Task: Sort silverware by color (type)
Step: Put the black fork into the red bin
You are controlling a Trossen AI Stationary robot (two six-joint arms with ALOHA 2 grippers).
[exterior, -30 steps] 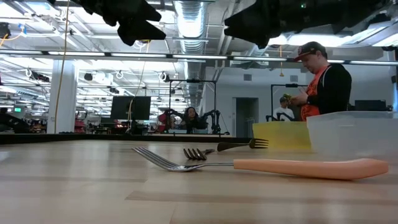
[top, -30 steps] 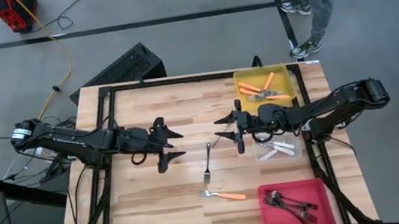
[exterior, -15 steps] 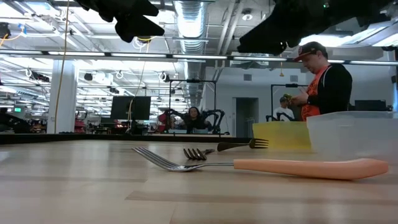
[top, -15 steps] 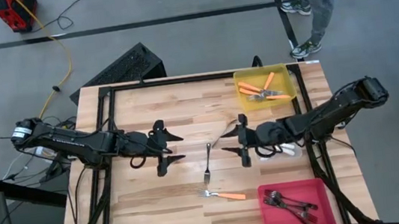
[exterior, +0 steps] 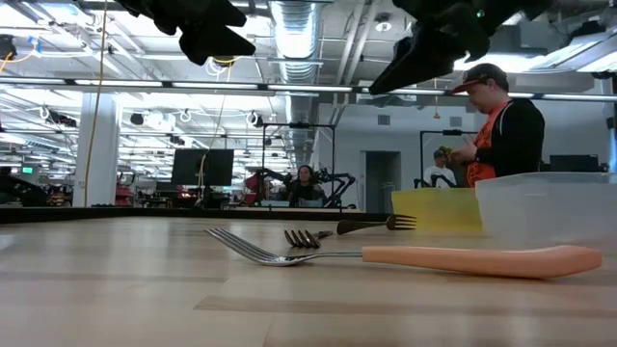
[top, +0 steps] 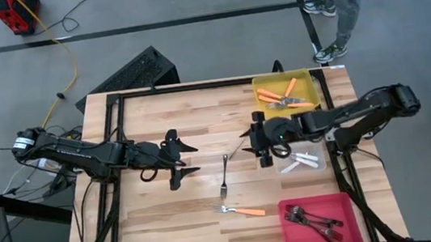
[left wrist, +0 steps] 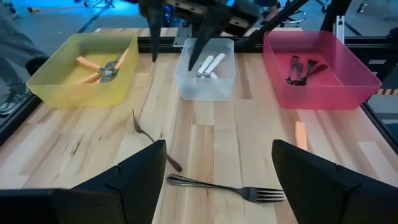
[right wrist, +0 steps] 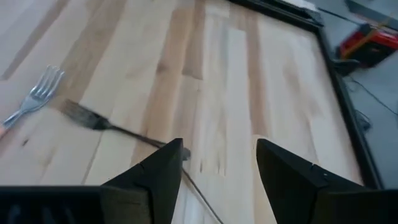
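Since the earlier frame the right gripper [top: 262, 141] had come down a little and turned, fingers spread. The left gripper [top: 184, 162] hovered left of centre, fingers spread. Between them lay the dark fork [top: 224, 176].

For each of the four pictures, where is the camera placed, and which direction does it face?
High: overhead, facing down; both arms, left gripper, right gripper.
Low: tabletop height, facing the room; the orange-handled metal-tined fork nearest.
Left wrist: faces the yellow rectangular bin, the clear bin, the red bin.
Right wrist: faces the dark metal fork, also seen overhead.
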